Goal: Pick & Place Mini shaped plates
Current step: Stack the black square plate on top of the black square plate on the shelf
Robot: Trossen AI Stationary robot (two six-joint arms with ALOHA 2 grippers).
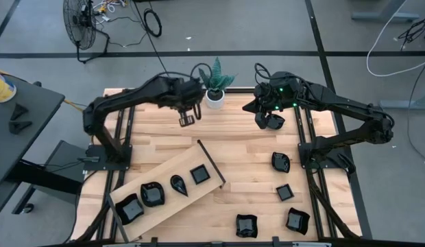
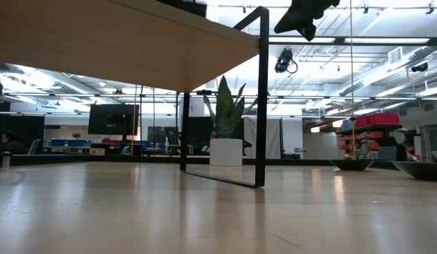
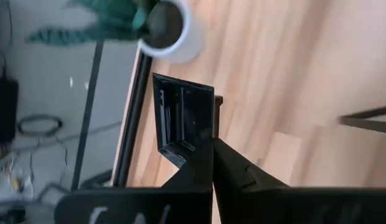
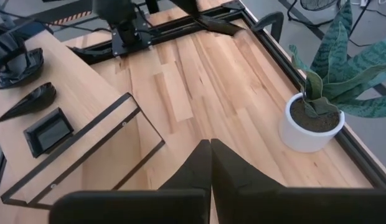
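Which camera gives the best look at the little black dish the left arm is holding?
The left wrist view: the square dish fills the middle, pinched at its edge by the left tool. The high view shows it small, from above; the low and right wrist views miss it.

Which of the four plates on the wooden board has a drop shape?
The teardrop plate, third from the board's low end, between the rounded plate and the square plate.
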